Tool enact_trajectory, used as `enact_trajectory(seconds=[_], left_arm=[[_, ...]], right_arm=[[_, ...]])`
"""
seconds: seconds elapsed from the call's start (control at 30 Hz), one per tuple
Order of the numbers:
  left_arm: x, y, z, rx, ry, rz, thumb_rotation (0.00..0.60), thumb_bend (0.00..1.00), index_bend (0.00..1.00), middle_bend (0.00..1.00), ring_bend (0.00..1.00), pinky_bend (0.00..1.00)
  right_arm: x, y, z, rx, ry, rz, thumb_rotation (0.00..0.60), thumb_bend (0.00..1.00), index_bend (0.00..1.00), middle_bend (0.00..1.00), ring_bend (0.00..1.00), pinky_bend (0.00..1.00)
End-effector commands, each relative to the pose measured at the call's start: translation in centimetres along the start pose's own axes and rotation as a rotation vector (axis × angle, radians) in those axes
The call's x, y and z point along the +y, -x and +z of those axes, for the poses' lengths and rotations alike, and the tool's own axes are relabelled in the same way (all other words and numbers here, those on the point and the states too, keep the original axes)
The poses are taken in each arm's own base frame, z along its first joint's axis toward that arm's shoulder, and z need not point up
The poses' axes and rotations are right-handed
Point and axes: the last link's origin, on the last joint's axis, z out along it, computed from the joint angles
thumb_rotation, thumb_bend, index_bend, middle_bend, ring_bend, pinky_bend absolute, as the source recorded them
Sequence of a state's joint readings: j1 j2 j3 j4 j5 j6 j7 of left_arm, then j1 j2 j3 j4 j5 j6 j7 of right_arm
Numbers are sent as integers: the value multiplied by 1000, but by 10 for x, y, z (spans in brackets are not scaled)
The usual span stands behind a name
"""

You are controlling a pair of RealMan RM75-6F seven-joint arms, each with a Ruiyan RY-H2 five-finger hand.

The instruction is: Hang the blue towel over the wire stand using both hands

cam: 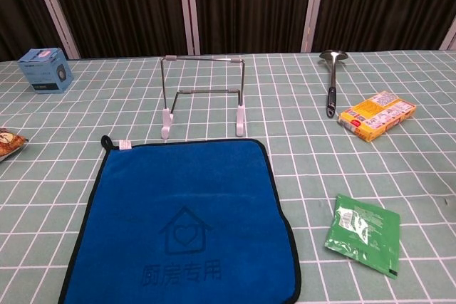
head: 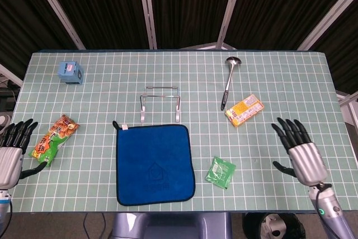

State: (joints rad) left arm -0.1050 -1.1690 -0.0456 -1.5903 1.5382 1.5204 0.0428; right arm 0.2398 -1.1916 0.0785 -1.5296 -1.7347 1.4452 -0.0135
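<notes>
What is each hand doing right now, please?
Left hand: open, fingers apart, holding nothing.
Right hand: open, fingers spread, holding nothing.

The left hand (head: 12, 152) has black fingers and a black thumb set on a smooth, silver-grey metallic palm casing. A thin dark cable shows below its wrist at the frame's lower left corner. The right hand (head: 298, 148) is built the same way: slim, segmented black fingers and thumb on a rounded silver-grey shell. Its wrist narrows to a dark ring, and the grey forearm section below carries a small green light ring.
</notes>
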Motion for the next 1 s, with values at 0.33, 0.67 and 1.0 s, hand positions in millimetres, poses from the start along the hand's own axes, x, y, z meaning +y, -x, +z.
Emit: enact_trajectory(seconds=[0.33,0.67,1.0], left_arm=[[-4,10,8,-19,-53,37,600,0,0,0,0,0],[-11,12,10,-23,-85,38,600,0,0,0,0,0],[-10,15,11,-29,-82,48,600,0,0,0,0,0]], right_arm=[[-92,49,121,-170,-516,-18,600,20,0,0,0,0],[-134,104,132,-241,-699,-149,600,95,0,0,0,0],[-141,120,140,-236,-726,-203,600,97,27,20,0,0]])
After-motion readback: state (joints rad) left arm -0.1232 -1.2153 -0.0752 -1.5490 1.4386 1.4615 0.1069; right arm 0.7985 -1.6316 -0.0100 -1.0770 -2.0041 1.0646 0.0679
